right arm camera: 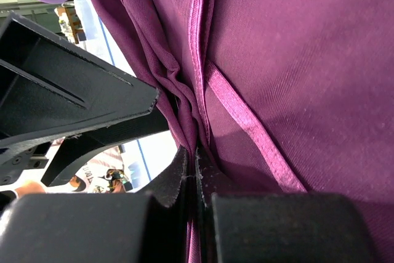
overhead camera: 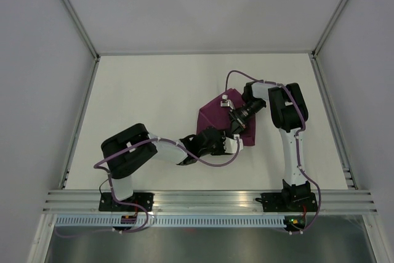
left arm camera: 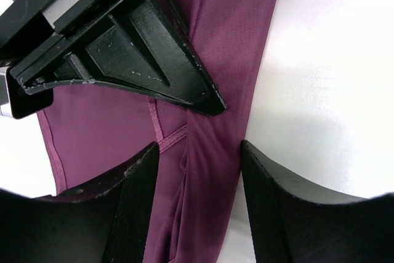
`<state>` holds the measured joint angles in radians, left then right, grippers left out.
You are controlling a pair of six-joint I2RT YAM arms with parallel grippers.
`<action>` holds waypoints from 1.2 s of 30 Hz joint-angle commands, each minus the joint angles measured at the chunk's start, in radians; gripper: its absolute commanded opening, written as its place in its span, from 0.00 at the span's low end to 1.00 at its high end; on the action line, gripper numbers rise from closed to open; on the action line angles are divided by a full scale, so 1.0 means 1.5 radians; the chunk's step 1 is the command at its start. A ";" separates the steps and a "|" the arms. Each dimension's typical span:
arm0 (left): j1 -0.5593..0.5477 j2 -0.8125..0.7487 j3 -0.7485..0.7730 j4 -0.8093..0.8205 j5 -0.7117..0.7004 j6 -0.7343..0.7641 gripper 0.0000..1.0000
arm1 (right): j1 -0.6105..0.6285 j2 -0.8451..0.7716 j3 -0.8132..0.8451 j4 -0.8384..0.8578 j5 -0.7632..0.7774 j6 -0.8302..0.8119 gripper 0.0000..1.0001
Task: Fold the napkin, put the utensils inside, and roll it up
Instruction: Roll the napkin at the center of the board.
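Note:
The plum-purple napkin (overhead camera: 212, 115) lies bunched and partly folded at the table's middle right. My right gripper (overhead camera: 237, 125) is shut on a gathered edge of it; the right wrist view shows the jaws (right arm camera: 197, 152) closed on several layers of the cloth (right arm camera: 308, 60) beside a hemmed edge. My left gripper (overhead camera: 230, 142) is open at the napkin's near edge. In the left wrist view its fingers (left arm camera: 198, 147) straddle a raised fold of the cloth (left arm camera: 215, 60) without touching it, and the right gripper's finger (left arm camera: 141, 53) sits close above. No utensils are in view.
The white table (overhead camera: 148, 103) is bounded by grey walls and metal rails at the sides and front. The two grippers are very close together over the napkin. The left gripper's body (right arm camera: 74, 109) fills the left of the right wrist view.

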<state>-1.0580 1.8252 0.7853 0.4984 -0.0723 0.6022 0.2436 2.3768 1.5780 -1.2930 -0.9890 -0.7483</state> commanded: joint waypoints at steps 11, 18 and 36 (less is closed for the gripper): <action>0.001 0.080 0.051 -0.192 0.071 0.040 0.23 | -0.006 0.052 0.014 0.099 0.142 -0.066 0.00; 0.002 0.101 0.103 -0.280 0.135 0.001 0.02 | -0.006 0.052 0.015 0.098 0.143 -0.067 0.01; 0.059 0.116 0.143 -0.385 0.395 -0.143 0.02 | -0.096 -0.173 -0.017 0.262 0.044 0.083 0.52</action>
<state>-0.9791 1.9209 1.0492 0.1341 0.3355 0.5030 0.1699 2.2036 1.5604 -1.0771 -0.9009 -0.6941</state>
